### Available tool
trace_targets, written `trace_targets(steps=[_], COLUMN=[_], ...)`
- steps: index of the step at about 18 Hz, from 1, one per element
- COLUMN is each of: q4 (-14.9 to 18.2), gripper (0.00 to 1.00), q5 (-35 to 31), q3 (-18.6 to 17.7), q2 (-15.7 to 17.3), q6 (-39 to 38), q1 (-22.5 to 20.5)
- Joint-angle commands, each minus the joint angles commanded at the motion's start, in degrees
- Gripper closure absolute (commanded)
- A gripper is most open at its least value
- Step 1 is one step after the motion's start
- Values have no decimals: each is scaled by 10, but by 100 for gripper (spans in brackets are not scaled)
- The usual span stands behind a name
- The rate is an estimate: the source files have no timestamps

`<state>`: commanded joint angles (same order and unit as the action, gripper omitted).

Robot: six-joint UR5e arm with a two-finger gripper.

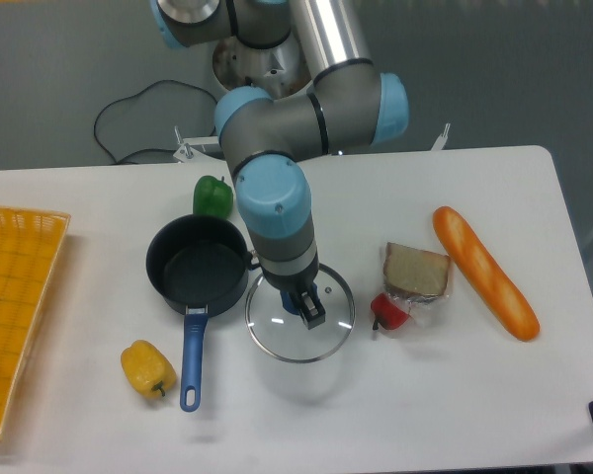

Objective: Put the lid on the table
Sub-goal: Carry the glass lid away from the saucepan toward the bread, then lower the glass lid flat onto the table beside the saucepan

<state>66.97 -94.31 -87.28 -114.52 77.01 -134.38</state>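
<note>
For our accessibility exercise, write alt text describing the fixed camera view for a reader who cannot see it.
A robot arm's gripper holds a glass lid by its blue knob, just right of an empty saucepan on a white table. Peppers, bread, a baguette and a yellow basket lie around.

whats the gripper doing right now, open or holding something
Gripper: closed on the blue knob of the lid, holding it beside the saucepan.
</note>
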Motion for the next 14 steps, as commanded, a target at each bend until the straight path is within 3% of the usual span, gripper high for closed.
trace_targets(steps=[4,14], q4=[-34,-37], gripper=[43,43], q5=[0,-1], q3=[-6,-6], q2=[-18,-47], q6=[-28,-63], q1=[1,4])
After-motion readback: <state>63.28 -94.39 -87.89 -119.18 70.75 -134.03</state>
